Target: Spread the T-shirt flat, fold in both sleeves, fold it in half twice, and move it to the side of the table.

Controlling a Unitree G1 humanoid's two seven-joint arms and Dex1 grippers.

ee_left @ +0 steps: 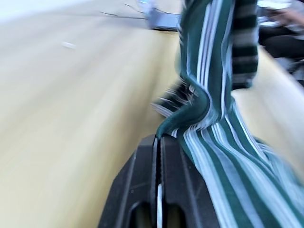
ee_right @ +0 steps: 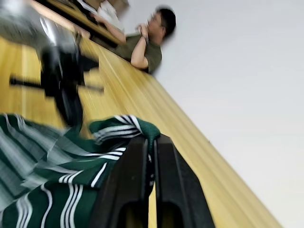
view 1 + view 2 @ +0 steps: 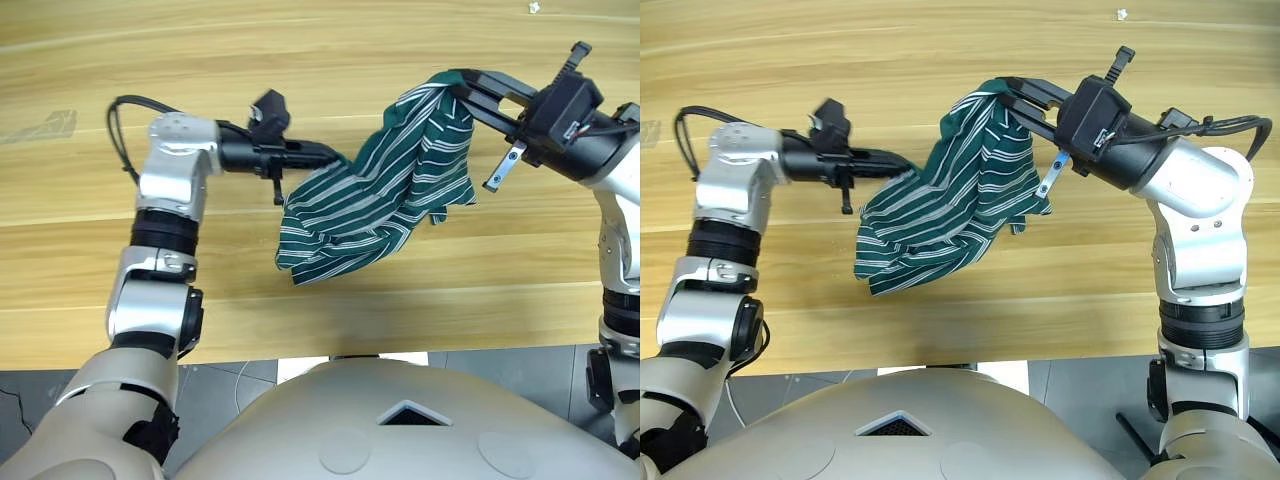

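Aloft, T-shirt (image 3: 385,195) between left gripper (image 3: 335,155), right gripper (image 3: 455,82)

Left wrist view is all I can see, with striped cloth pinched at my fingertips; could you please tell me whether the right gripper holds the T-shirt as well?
Observer: Yes, the right gripper is shut on a bunched edge of the T-shirt.
Operator: Thanks. Does the shirt lie flat on the table?
Observer: No, it hangs crumpled from the right gripper across to the left gripper, over the wooden table; whether its lowest corner touches, I cannot tell.
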